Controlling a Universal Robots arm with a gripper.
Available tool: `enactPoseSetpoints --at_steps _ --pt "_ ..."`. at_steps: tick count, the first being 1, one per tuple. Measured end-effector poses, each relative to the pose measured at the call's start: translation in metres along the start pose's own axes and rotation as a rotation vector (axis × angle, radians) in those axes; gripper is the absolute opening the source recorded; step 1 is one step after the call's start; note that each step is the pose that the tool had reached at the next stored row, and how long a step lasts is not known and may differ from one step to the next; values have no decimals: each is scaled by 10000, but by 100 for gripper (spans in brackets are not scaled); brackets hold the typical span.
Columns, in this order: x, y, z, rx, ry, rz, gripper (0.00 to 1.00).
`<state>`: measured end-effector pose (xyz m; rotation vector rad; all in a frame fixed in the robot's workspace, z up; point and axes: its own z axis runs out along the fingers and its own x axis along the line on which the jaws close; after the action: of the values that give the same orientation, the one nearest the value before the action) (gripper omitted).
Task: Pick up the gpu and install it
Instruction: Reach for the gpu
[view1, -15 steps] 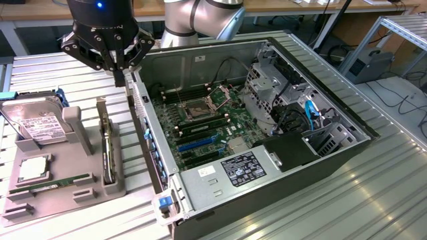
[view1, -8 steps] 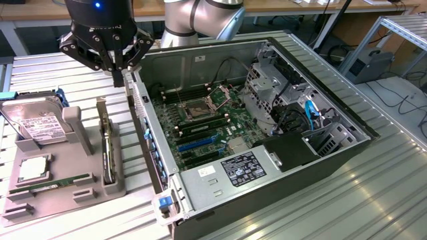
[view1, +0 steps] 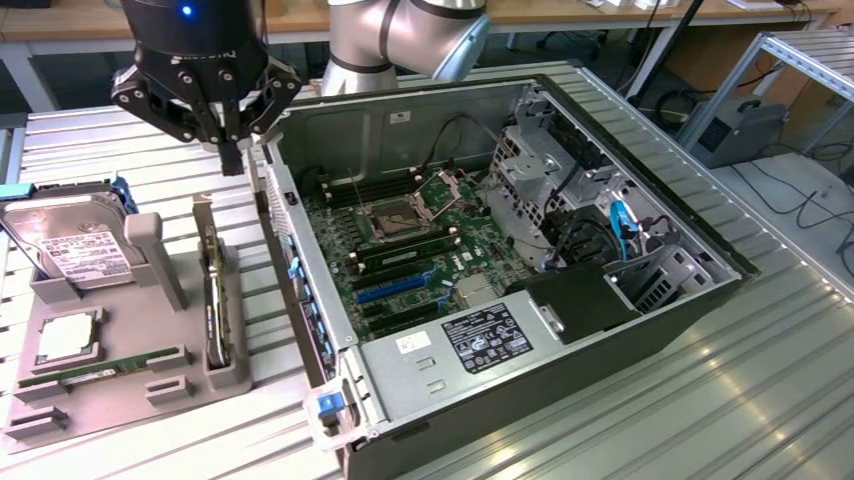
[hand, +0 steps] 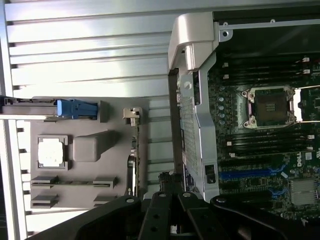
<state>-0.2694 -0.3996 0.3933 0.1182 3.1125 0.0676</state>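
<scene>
On the counter (view1: 120, 150), nearest, holder (view1: 230, 378): grey matte moulded plastic, slotted, is carrying the parts
gpu (view1: 207, 290): is standing on edge in the holder, thin dark board, silvery bracket at its far end; probably light, stiff, fragile, best taken by its bare top edge
gripper (view1: 232, 160): is hanging clenched and empty above the gap between gpu and case (view1: 387, 130)
case: is lying open, sheet metal around a green motherboard (view1: 400, 250)

The gpu (view1: 210, 290) stands edge-on in its grey holder (view1: 127, 395), so its flat faces are hidden, the arm (view1: 400, 40) is cut off by the exterior view's top edge, and the power supply label (view1: 487, 338) is too small to read.
</scene>
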Motion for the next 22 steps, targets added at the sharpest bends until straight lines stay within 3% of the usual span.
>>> enactPoseSetpoints --at_steps 22 --pt "89 -12 -2 0 0 -1 11"
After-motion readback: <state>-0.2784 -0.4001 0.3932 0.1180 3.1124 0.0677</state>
